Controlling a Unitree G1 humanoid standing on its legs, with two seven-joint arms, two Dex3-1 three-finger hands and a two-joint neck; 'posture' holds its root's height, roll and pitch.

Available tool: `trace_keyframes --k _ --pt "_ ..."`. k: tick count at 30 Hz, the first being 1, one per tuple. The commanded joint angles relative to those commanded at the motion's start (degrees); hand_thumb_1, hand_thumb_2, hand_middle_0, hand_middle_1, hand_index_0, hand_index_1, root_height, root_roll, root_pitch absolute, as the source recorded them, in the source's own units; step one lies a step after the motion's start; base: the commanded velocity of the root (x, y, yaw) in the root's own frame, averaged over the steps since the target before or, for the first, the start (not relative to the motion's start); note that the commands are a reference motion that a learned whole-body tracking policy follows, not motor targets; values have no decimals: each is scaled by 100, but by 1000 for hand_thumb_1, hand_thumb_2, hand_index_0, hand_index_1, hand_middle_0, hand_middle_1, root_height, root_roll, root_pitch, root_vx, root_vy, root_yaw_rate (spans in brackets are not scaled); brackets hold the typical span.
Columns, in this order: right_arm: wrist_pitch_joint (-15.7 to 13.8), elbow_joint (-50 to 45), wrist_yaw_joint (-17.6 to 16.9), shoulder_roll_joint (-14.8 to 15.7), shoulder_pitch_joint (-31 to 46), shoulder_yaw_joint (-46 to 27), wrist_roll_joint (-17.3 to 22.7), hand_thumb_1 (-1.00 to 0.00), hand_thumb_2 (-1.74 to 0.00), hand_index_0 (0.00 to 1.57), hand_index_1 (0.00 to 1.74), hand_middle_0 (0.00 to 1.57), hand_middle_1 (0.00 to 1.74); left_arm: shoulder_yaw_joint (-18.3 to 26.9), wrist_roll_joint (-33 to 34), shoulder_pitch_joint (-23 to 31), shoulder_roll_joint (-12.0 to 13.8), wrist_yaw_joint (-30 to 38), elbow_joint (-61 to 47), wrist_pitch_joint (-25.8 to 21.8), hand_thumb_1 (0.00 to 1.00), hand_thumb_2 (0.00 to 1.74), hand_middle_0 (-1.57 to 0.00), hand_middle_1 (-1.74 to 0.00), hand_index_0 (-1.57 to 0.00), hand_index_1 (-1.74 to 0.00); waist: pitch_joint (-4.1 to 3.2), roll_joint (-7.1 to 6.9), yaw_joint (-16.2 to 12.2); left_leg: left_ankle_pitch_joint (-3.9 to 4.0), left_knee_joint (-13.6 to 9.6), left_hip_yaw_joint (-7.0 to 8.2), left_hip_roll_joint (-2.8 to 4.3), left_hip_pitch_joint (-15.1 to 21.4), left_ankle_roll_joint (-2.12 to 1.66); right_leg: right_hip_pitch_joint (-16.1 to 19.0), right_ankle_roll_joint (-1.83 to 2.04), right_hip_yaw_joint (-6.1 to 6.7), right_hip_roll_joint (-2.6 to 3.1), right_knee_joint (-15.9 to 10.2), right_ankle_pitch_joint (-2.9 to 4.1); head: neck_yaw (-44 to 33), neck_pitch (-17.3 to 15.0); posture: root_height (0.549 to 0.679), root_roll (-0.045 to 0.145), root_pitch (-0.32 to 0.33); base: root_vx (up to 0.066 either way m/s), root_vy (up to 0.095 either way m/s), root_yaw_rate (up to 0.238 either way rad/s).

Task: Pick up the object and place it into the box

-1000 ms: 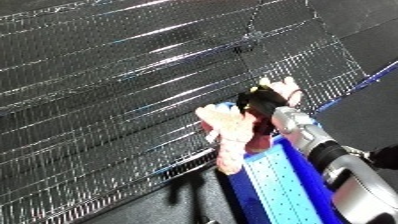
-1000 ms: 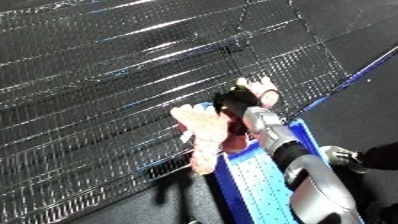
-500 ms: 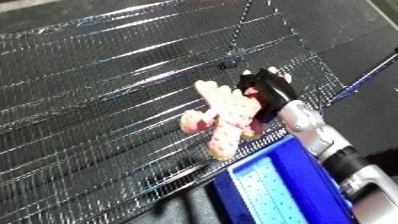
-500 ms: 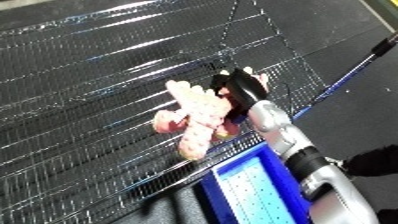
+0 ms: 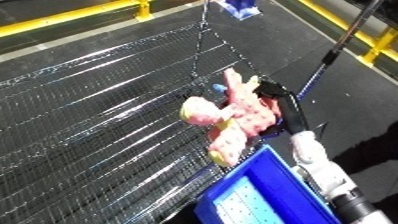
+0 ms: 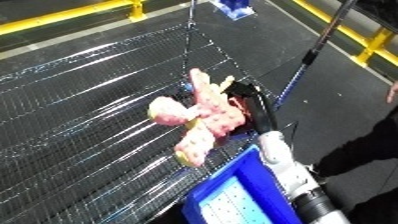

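The right hand [image 5: 277, 98] was black and it was curled round a pink doll [image 5: 233, 114]. The hand had the doll by its middle, at the doll's far side, and the fingers were wrapped onto the body. The doll's yellowish head pointed to the left, one arm stuck up, and its legs hung down toward the blue bin [image 5: 266, 192]. The left hand was nowhere to be seen.

The doll was held up over a big sheet of wire mesh [image 5: 98, 115], close to the mesh's right edge. I could not tell if the doll touched the mesh or was just above it. The blue bin sat right below the doll's feet, near the bottom of the view, and the white forearm [image 5: 313, 156] passed next to the bin's edge.

The doll looked light and small, so I think one hand could carry it with no trouble. It looked like bumpy plastic or rubber, so it might not be very slippery, and its arms and legs might bend or flop. It did not look like it would break if it fell. The middle of the body seemed the best place to hold it, since it was the thickest part. A leg or an arm would likely slip out or let the doll swing.
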Motion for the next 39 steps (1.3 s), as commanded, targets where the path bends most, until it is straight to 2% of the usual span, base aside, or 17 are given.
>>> trace_keyframes --k 3,9,17,22,31,39 --pt "-161 -38 -154 350 175 -292 283 -1000 -1740 1570 1740 1570 1740 -7 14 12 -39 11 -17 3 1000 1740 -1570 -1740 -1570 -1740 -42 13 -76 -33 28 19 9 26 1 39 -7 8 1 -23 -2 150 26 636 59 -203 5 3 -74" --pt "-342 220 -251 797 518 -614 673 -1000 -1740 1570 1740 1570 1740 -14 33 14 -94 10 42 12 1000 1740 -1570 -1740 -1570 -1740 -116 33 -241 -64 10 77 21 90 -12 104 -25 33 15 -98 8 387 -70 638 63 -204 1 3 -62" --pt "-533 616 -193 1224 846 -862 1246 -1000 -1740 1570 1740 1570 1740 -20 42 -17 -147 16 88 30 1000 1740 -1570 -1740 -1570 -1740 -192 87 -520 -80 -17 166 41 177 -32 170 -63 103 64 -206 33 516 -290 642 71 -203 -7 7 -91" --pt "-582 883 -276 1351 928 -981 1348 -1000 -1740 1570 1740 1570 1740 -61 72 -73 -142 30 109 20 1000 1740 -1570 -1740 -1570 -1740 -233 121 -666 -88 -40 217 43 218 -41 203 -84 135 91 -278 46 469 -304 645 77 -199 -4 7 -75" --pt "-588 1332 -453 1430 1035 -1212 1410 -550 -957 864 957 864 957 -75 138 -80 -127 20 127 -14 1000 1740 -1570 -1740 -1570 -1740 -299 169 -823 -81 -106 276 45 268 -52 243 -101 152 132 -379 54 448 -477 648 81 -191 0 2 -42" --pt "-589 1569 -439 1428 1064 -1241 1419 -150 -261 235 261 235 261 -54 198 -71 -63 12 102 -35 1000 1740 -1570 -1740 -1570 -1740 -323 165 -832 -57 -157 309 52 258 -55 238 -90 150 146 -438 58 331 -671 650 82 -184 -3 -1 -14"
